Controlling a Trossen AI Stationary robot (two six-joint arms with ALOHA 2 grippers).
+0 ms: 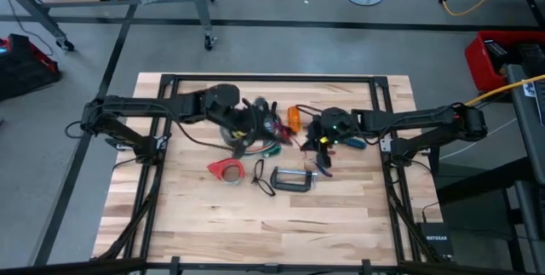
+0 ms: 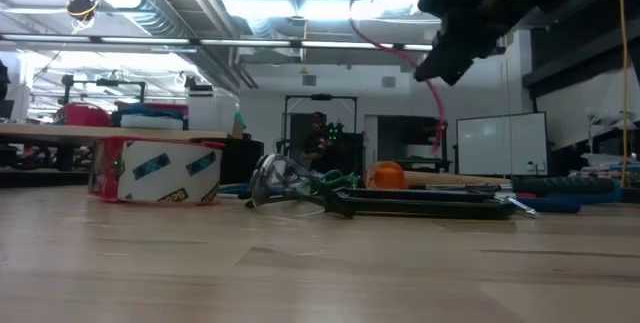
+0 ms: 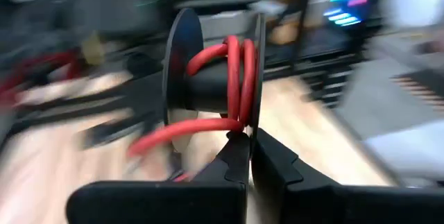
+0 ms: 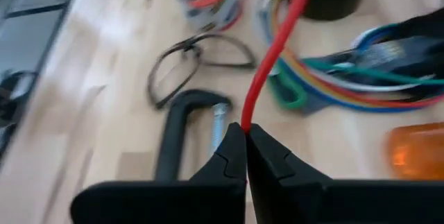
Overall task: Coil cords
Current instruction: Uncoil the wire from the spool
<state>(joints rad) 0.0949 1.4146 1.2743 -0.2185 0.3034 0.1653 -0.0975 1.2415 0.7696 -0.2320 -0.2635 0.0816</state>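
Note:
A red cord (image 3: 234, 64) is wound in a few turns on a black spool (image 3: 208, 85), which my left gripper (image 3: 250, 156) holds shut above the table's middle (image 1: 243, 123). The same red cord (image 4: 274, 50) runs on to my right gripper (image 4: 245, 135), shut on it right of centre (image 1: 324, 134). In the low view the cord (image 2: 436, 103) hangs below a raised gripper (image 2: 462, 38). A bunch of blue, green, orange and red cords (image 4: 347, 89) lies flat on the table between the arms. My left gripper pinches the rim of one spool flange (image 3: 254, 121) between its two fingers, at their free ends. The spool is lifted above the tabletop, its flanges standing edge-on to the fingers. My right gripper pinches the red cord (image 4: 245, 121) between its fingertips, coming slanting down from the table's right. The cord rises from the fingertips toward the spool, nearly straight.
A red tape dispenser (image 1: 226, 169), a pair of black-framed glasses and a black C-clamp (image 1: 292, 179) lie near of the grippers. An orange object (image 1: 294, 119) sits between the arms. Bare wood lies toward the table's near edge.

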